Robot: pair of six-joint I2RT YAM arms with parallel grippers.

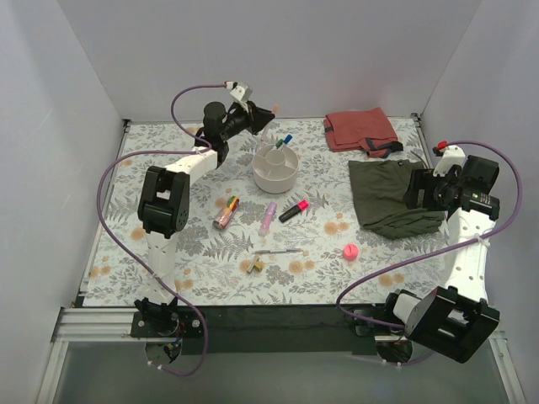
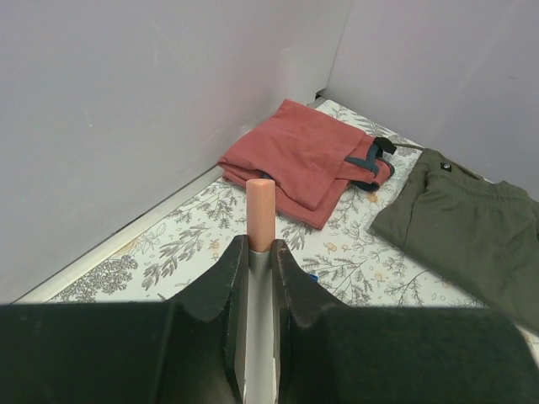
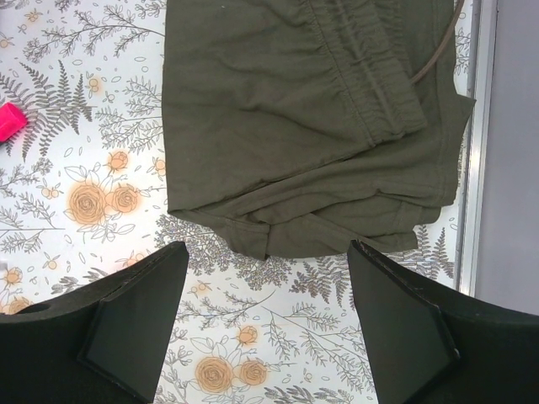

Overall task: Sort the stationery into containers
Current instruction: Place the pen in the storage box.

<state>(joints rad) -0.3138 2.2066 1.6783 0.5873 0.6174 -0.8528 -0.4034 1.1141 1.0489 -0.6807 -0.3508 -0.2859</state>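
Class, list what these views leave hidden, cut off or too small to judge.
Left wrist view: the pen's lower end, cut by the bottom edge.
Top view: what each compartment of the white bowl holds, too small.
Right wrist view: a pink item, cut by the left edge.

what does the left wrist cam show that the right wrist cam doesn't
Only the left wrist: the left gripper clamped on a pink-capped pen, and the folded red cloth against the back wall. Only the right wrist: the right gripper, open and empty, and a bright pink item cut off at the left edge, with too little showing to name it. Both: the olive-green cloth and the floral table cover.
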